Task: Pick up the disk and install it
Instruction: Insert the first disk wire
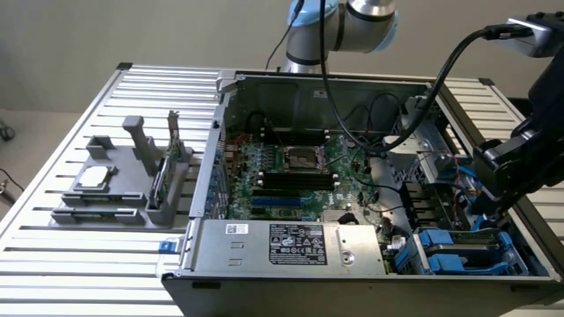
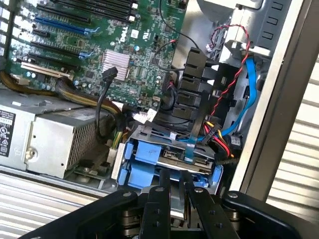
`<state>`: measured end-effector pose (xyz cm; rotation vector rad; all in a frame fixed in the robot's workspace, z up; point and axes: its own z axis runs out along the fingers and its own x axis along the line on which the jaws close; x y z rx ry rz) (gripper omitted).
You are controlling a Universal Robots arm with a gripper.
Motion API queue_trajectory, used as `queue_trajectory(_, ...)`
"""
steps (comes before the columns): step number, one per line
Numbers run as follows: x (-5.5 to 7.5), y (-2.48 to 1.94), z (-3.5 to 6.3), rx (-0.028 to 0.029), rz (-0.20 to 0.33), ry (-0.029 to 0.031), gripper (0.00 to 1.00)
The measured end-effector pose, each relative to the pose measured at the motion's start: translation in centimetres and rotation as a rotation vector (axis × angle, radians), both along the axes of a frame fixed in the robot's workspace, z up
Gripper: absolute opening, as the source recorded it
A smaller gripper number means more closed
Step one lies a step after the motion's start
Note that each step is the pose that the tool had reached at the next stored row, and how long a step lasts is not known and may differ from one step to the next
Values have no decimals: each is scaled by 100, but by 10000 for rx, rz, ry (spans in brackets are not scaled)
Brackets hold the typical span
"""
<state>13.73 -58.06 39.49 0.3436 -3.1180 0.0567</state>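
In the case [image 1: 264, 78], the disk [image 1: 454, 251] lies at the exterior view's right of the power supply [image 1: 291, 244].

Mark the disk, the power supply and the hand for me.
disk [image 2: 144, 169]: wrist view, on its blue carrier frame.
power supply [image 1: 298, 243]: exterior view, on its black label.
hand [image 2: 175, 183]: wrist view, at the middle of its tip.

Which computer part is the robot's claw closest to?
The blue-framed disk inside the case, right by the gripper. The silver chip and green card sit away outside on the grey stand.
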Motion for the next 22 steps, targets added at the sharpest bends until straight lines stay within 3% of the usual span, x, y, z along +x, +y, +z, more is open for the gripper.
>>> queue_trajectory(22, 0, 0, -43, 0, -3994, 0, 22)
